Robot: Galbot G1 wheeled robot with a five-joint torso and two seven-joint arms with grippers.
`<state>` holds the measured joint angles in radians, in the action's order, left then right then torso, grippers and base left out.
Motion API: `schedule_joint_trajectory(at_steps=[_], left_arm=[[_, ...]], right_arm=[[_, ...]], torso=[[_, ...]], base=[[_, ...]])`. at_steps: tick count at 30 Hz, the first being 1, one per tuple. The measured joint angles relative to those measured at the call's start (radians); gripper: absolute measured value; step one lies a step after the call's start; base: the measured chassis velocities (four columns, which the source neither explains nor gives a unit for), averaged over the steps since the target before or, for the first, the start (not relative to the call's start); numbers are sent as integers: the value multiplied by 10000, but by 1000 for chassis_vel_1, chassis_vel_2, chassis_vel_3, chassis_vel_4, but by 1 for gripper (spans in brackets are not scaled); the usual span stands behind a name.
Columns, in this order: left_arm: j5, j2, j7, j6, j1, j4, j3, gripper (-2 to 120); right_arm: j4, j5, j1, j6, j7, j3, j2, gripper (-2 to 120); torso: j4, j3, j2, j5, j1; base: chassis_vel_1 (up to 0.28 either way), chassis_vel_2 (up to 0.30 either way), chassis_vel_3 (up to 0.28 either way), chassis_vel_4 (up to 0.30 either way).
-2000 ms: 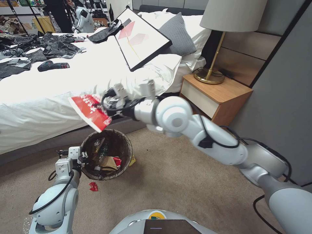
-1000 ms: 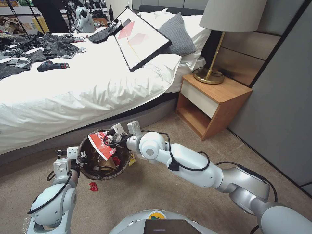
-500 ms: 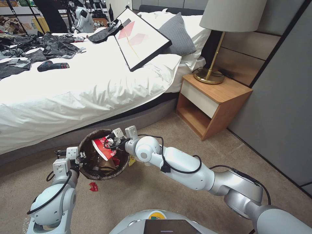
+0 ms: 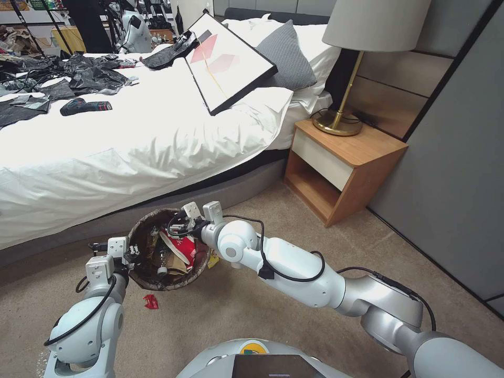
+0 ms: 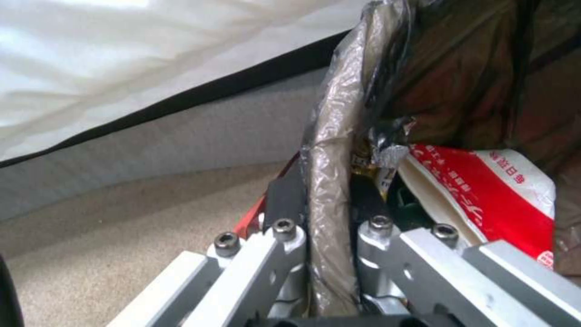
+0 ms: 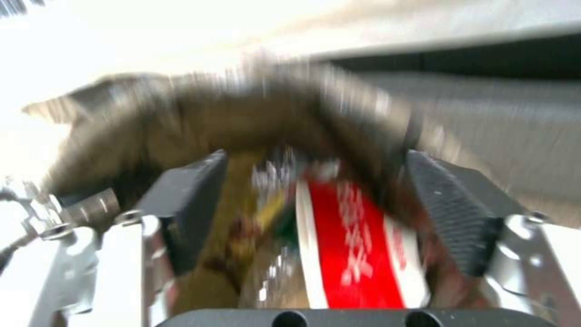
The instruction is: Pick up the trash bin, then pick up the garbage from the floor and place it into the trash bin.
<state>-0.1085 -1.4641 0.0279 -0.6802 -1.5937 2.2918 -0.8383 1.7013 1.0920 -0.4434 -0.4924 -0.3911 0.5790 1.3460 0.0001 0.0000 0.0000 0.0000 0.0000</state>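
Observation:
The trash bin (image 4: 152, 285), lined with a dark bag, is held up off the carpet beside the bed. My left gripper (image 4: 130, 255) is shut on its left rim; in the left wrist view the gripper (image 5: 324, 200) clamps the bag-covered rim (image 5: 330, 136). Over the bin's far side hangs my right gripper (image 4: 177, 227), open, its black pads (image 6: 454, 213) spread wide. A red-white wrapper (image 4: 182, 247) (image 6: 357, 259) (image 5: 484, 181) lies loose inside the bin on other garbage. A small red wrapper (image 4: 151, 301) lies on the floor in front of the bin, and a yellow one (image 4: 214, 258) sits at its right side.
The bed (image 4: 105, 157) runs along the far side of the bin. A wooden nightstand (image 4: 346, 163) with a lamp (image 4: 341, 105) stands to the right, and a grey wall panel (image 4: 451, 157) beyond it. Open carpet (image 4: 252, 315) lies in front and to the right.
My right gripper came down from above the bin with the red-white wrapper, reached into the bin and opened. The wrapper now lies inside. The left arm has held still.

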Motion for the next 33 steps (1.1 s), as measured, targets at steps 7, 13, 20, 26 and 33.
schedule_joint_trajectory(at_steps=[7, 13, 20, 26, 33], left_arm=[[-65, 39, -32, 0, 0, 100, -27, 4], [-100, 83, -50, 5, -12, 144, -35, 4], [-149, 150, -81, 10, -78, 307, -45, 4], [-176, 80, -189, 124, -261, 490, -9, 4], [-371, 57, -183, 277, -356, 573, -16, 4]], right_arm=[[1236, -391, -107, 250, -128, -1495, -424, 99], [1956, -1526, -954, 827, -58, -3233, -1624, 100], [2434, -4186, -3280, 1761, 1172, -6182, -3066, 100], [2950, -7307, -6307, 2979, 1999, -9851, -2071, 100], [3172, -9351, -8916, 4521, 2363, -11604, -480, 100]], torso=[[1, 0, 0, 4, 0], [0, 0, 0, 5, 0], [-8, -1, 0, 5, 0], [0, -1, 1, 2, -1], [-6, -1, 1, 4, -1]], base=[[0, 0, 0, 0], [0, 0, 0, 0], [0, 0, 0, 0], [0, 0, 0, 0], [0, 0, 0, 0]])
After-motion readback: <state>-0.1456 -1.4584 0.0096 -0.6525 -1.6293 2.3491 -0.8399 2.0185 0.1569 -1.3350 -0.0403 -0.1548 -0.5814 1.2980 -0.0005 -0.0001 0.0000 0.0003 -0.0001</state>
